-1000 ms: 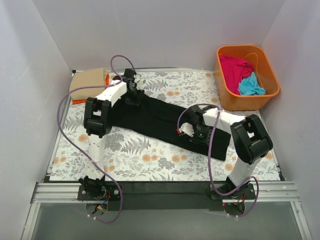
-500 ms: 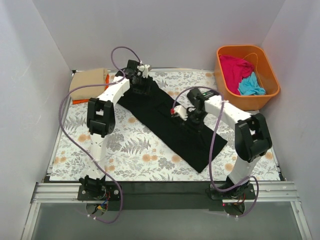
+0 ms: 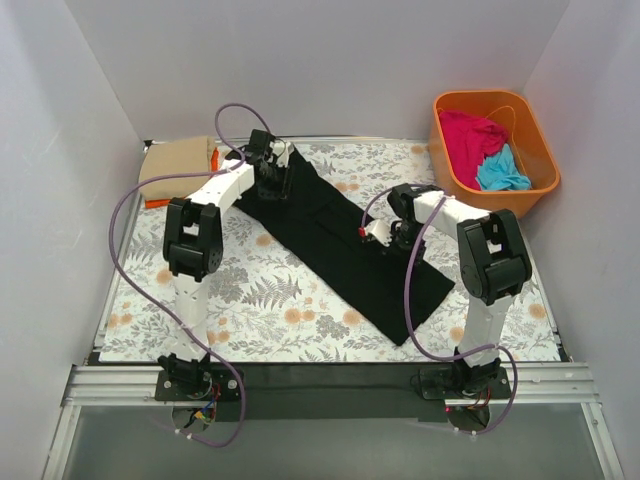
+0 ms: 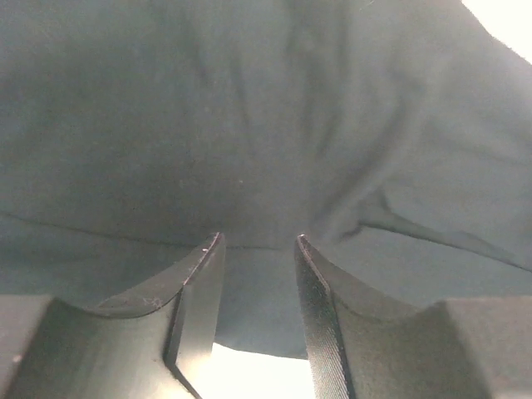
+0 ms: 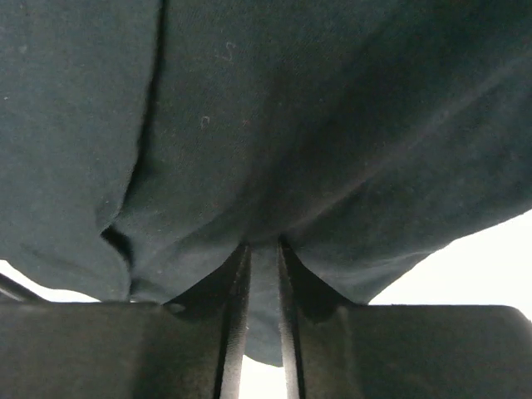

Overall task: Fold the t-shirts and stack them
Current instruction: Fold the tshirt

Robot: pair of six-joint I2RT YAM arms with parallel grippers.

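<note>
Far left on the worktop: folded tan t-shirt point(image 3: 178, 163) lies on an orange t-shirt point(image 3: 158, 202), only the orange edge shows. Both sit at the back-left corner of the floral sheet point(image 3: 250, 300).

Left gripper point(image 3: 277, 172) is at the far-left end of the black t-shirt point(image 3: 345, 260). In the left wrist view its fingers point(image 4: 199, 283) stand a little apart with nothing caught between them, and creases run across the black cloth beyond.

The black t-shirt lies as a long diagonal strip across the sheet, from back-left to front-right.

Right gripper point(image 3: 383, 232) is on the strip's right edge near its middle. Its fingers point(image 5: 233, 299) are almost together, pinching a thin fold of black cloth.

Far right: orange plastic tub point(image 3: 470, 205) holds a crumpled magenta-pink t-shirt point(image 3: 468, 133), with a turquoise t-shirt point(image 3: 500, 172) just beside it.
</note>
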